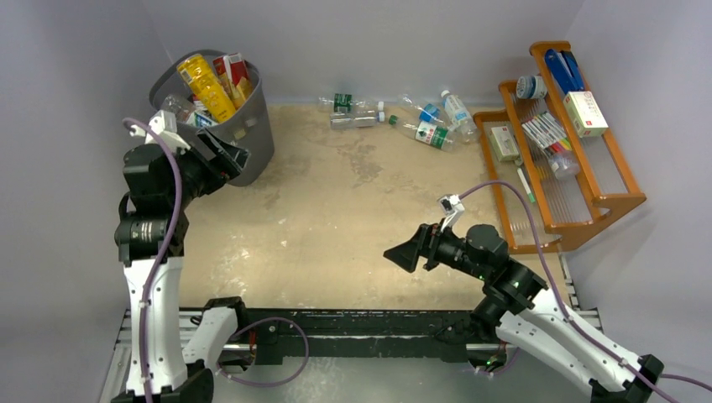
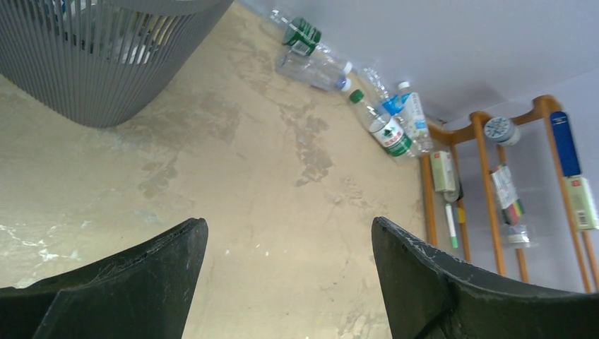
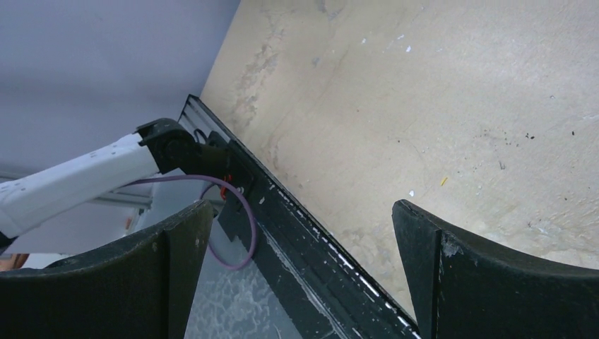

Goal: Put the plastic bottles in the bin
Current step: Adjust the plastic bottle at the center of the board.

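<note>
Plastic bottles (image 1: 432, 133) along far edge, bin (image 1: 259, 130) at far-left corner

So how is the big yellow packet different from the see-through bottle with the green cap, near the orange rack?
The yellow packet is coloured all over; the green-capped bottle is clear. The yellow packet sticks up out of the bin, tilted; the green-capped bottle lies flat on the table. The yellow packet also looks fatter. Only the green-capped one is a plastic drink bottle.
</note>
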`<state>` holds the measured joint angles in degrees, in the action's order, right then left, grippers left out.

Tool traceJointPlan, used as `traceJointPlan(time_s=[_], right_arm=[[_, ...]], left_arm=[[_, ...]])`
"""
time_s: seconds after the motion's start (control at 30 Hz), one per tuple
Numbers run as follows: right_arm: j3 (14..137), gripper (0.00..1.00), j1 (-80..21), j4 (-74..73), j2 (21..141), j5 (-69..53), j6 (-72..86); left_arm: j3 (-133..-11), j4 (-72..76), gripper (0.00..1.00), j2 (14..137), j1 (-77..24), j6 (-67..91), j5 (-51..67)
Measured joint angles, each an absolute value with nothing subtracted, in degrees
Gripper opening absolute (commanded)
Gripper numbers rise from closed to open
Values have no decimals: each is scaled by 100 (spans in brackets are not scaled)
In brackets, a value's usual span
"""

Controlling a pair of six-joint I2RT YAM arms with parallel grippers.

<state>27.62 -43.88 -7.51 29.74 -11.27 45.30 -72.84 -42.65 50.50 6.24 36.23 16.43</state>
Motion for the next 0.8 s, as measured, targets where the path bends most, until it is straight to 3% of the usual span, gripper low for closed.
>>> traceJointPlan(time_s=[0.57,0.8], right_arm=[[3146,100,-4388,-1022,2849,-1669,4442],[3710,100,-4388,-978,3304,-1833,4394]], left_arm=[[-6678,-4351,89,5168,587,3669,1341],[-6292,-4158,89,5063,548,3642,1247]])
